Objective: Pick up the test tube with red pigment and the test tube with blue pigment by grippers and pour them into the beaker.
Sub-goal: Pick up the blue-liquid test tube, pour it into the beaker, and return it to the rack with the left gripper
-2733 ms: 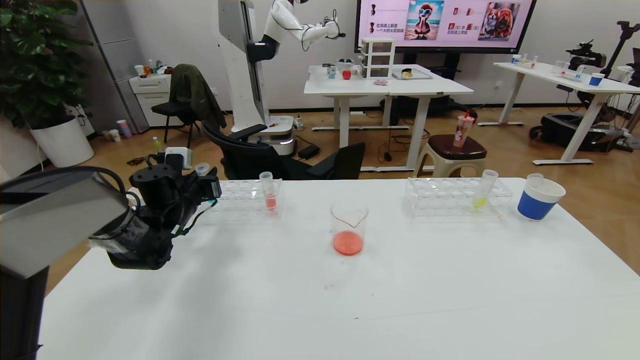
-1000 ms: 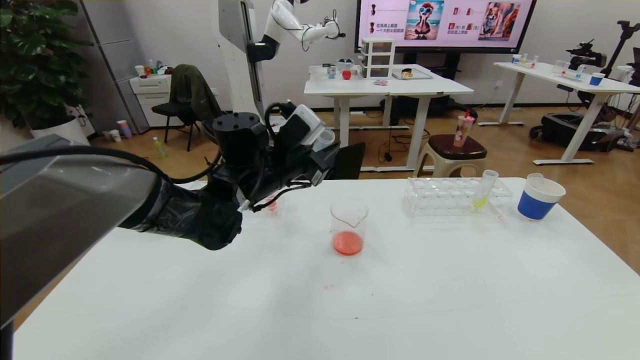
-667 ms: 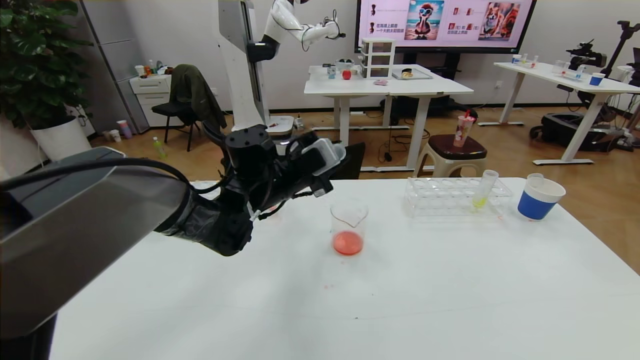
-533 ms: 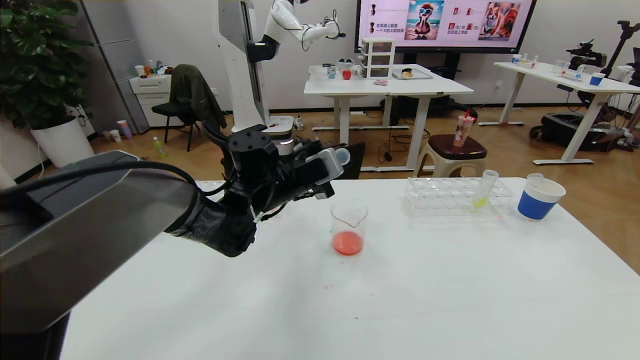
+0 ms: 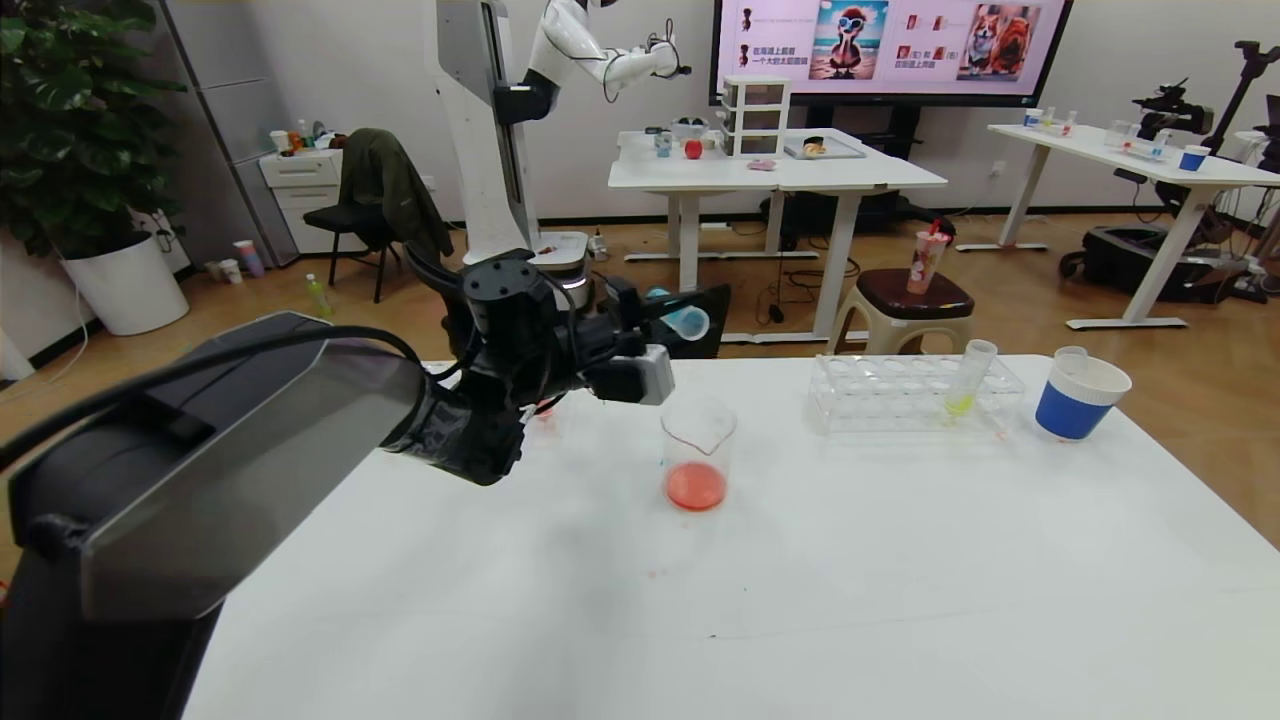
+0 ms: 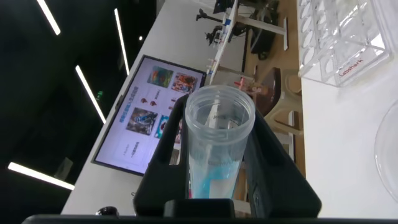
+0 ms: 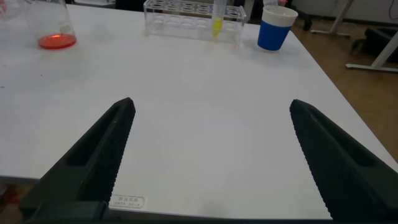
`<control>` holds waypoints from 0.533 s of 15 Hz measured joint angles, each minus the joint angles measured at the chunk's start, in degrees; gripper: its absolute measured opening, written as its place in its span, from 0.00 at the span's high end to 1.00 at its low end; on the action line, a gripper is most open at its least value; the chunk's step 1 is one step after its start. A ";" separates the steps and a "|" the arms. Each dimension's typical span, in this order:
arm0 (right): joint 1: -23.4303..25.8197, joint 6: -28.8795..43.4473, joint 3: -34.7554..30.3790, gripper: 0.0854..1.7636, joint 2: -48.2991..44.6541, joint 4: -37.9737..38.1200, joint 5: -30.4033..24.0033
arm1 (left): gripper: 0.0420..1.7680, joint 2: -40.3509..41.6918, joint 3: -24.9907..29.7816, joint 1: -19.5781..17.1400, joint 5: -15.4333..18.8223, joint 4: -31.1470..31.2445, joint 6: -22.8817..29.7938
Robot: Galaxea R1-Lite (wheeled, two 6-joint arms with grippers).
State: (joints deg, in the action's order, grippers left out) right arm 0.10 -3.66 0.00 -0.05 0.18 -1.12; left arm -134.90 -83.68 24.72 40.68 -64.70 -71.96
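My left gripper is shut on the test tube with blue pigment. It holds the tube tilted nearly level, mouth toward the right, just above and left of the beaker. The beaker holds a little red-orange liquid. In the left wrist view the gripper clamps the tube, with turquoise liquid lying along the tube's wall. No tube with deep red liquid shows. My right gripper is open and empty, low over the near right of the table, outside the head view.
A clear rack at the back right holds a tube with yellow-green liquid. A blue-banded paper cup stands right of it. My left arm hides the left rack; a salmon spot shows there.
My left arm has carried the blue tube from the table's left side rightward to the beaker. The wrist has rolled, tipping the tube from upright toward level.
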 joint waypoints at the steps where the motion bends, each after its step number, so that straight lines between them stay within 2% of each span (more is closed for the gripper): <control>1: 0.00 0.00 0.00 0.02 0.00 0.00 0.02 | 0.72 -0.66 -0.20 -0.28 0.33 -0.02 -1.63; 5: 0.00 0.02 0.00 0.02 0.00 0.00 0.02 | 0.72 -3.77 -0.63 -0.55 0.77 -2.83 -2.76; 8: -0.02 0.00 0.00 0.02 0.00 0.00 0.02 | 0.72 -5.36 -0.83 -0.34 0.83 -2.72 -6.57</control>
State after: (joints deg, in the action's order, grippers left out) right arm 0.07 -3.66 0.00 -0.05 0.18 -1.10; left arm -140.26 -84.51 24.38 41.51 -67.41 -78.53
